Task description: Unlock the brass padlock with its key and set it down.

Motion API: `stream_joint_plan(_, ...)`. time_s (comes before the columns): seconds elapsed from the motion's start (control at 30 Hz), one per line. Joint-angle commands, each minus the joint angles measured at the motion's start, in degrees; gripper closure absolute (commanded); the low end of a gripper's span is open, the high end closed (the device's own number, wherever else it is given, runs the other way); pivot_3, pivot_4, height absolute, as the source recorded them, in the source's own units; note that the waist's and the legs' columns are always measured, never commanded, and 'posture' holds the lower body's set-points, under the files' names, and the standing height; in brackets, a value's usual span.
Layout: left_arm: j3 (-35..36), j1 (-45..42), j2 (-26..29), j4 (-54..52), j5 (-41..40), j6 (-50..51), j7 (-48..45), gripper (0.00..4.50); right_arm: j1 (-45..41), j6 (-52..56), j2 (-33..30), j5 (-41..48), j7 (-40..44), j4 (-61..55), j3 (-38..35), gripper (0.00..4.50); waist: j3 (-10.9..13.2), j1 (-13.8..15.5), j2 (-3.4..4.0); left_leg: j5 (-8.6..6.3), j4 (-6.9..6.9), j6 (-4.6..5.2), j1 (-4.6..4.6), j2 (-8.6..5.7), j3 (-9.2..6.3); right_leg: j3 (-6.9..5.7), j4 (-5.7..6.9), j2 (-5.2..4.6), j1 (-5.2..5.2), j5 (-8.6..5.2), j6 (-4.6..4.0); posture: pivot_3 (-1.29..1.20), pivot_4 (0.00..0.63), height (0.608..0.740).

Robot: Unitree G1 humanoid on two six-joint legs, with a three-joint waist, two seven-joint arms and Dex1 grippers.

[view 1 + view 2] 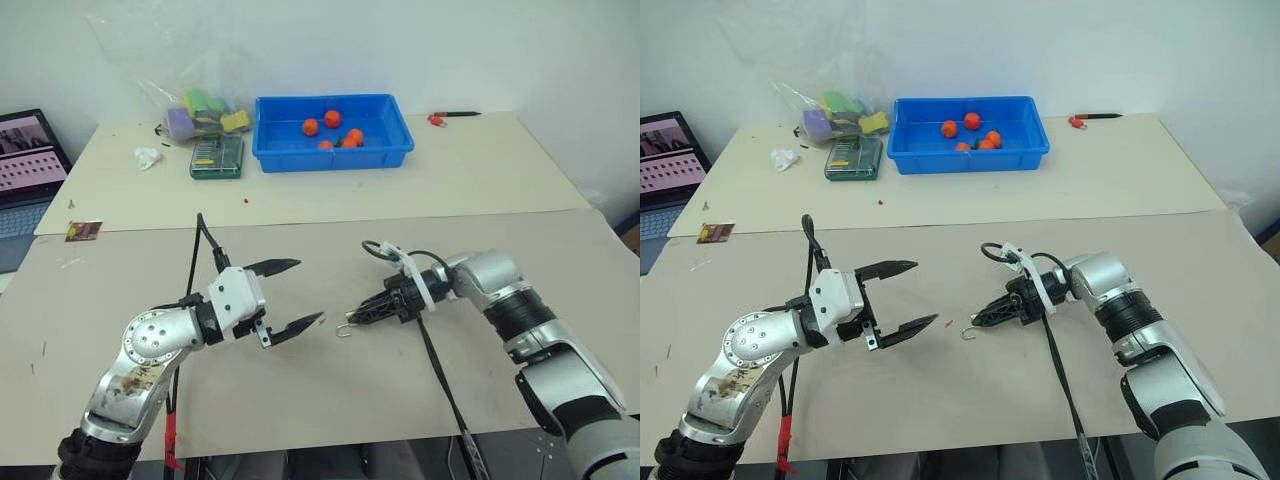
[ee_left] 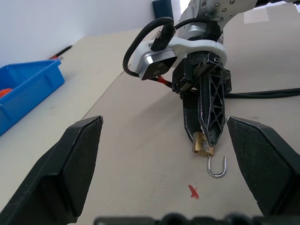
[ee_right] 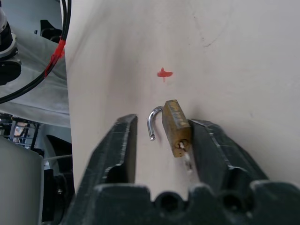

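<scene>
The brass padlock [image 3: 176, 126] lies on the beige table with its silver shackle [image 2: 218, 168] swung open. It rests between the fingers of my right gripper [image 3: 164, 124], leaning against one finger [image 3: 206, 145], while the other finger stands apart from the shackle. The jaws are open. A bit of silver, the key [image 3: 187, 161], sticks out of the padlock's base. My left gripper [image 1: 310, 291] hovers a short way to the left of the padlock, level, its fingers [image 2: 79, 159] spread wide with nothing between them.
A small red cross [image 3: 164, 73] is marked on the table just beyond the padlock. At the back stand a blue bin [image 1: 330, 158] with orange items, a green box [image 1: 217, 157] and a plastic bag [image 1: 205, 110]. A laptop [image 1: 25, 160] sits far left. A black cable [image 1: 440, 370] trails to the front edge.
</scene>
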Motion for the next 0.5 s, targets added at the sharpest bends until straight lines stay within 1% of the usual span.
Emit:
stream_joint_plan(0.03,0.3,-0.9,-1.2,-1.8,-2.8,2.1,1.2,0.0,-1.5,-4.0,-3.0,-2.9,2.8,2.4,-1.7,0.92,0.0,0.0,0.0,0.0,0.0,0.0,0.0,0.0,0.0,0.0,0.0,0.0,0.0,0.0,0.0,0.0,0.15,0.74)
stream_joint_plan(0.1,0.7,-2.2,-2.1,-1.0,-4.4,4.1,1.9,0.0,-1.6,-6.7,-6.2,-4.6,4.5,3.6,-2.5,0.18,0.0,0.2,0.0,0.0,0.01,0.0,0.0,-0.02,0.0,0.01,-0.01,-0.01,0.02,0.0,0.0,0.0,0.15,0.74)
stream_joint_plan(0.13,0.9,-2.8,-2.5,-0.6,-4.9,5.0,2.4,0.0,-1.6,-8.3,-7.6,-5.3,5.0,4.1,-2.9,0.05,0.0,0.4,0.0,0.0,0.07,0.0,0.01,-0.03,-0.02,-0.01,0.0,-0.01,0.06,0.0,0.0,0.0,0.15,0.74)
stream_joint_plan(0.23,1.0,-4.5,-2.8,0.5,-5.7,7.3,3.0,0.0,-1.4,-12.5,-10.9,-6.9,5.7,5.3,-4.7,0.05,0.0,0.6,0.0,-0.01,0.1,0.01,0.0,-0.07,-0.02,-0.01,-0.01,-0.04,0.08,0.01,0.02,0.0,0.15,0.74)
stream_joint_plan(0.3,0.2,-6.2,-2.2,1.8,-4.9,9.3,3.3,0.0,-0.8,-14.4,-13.7,-7.1,6.4,2.4,-6.9,0.05,0.0,0.4,0.01,0.0,0.07,0.0,0.0,-0.06,0.03,-0.01,0.0,-0.03,0.05,0.01,0.01,0.0,0.15,0.74)
stream_joint_plan(0.4,-0.8,-7.6,-0.4,2.1,-5.6,11.4,0.9,0.0,2.2,-18.9,-17.5,-5.5,7.6,-5.9,-11.7,0.05,0.0,-0.1,0.01,0.01,0.01,-0.03,-0.02,-0.04,0.09,0.0,-0.01,-0.03,0.02,0.01,0.01,0.0,0.15,0.74)
stream_joint_plan(0.5,-0.3,-9.0,2.1,3.4,-5.5,14.0,-0.6,0.0,8.5,-24.9,-20.7,-4.2,7.1,-17.8,-17.0,0.05,0.0,-0.4,0.01,-0.01,-0.03,0.0,0.0,0.0,0.08,0.01,-0.01,-0.02,0.0,0.0,0.02,0.0,0.15,0.74)
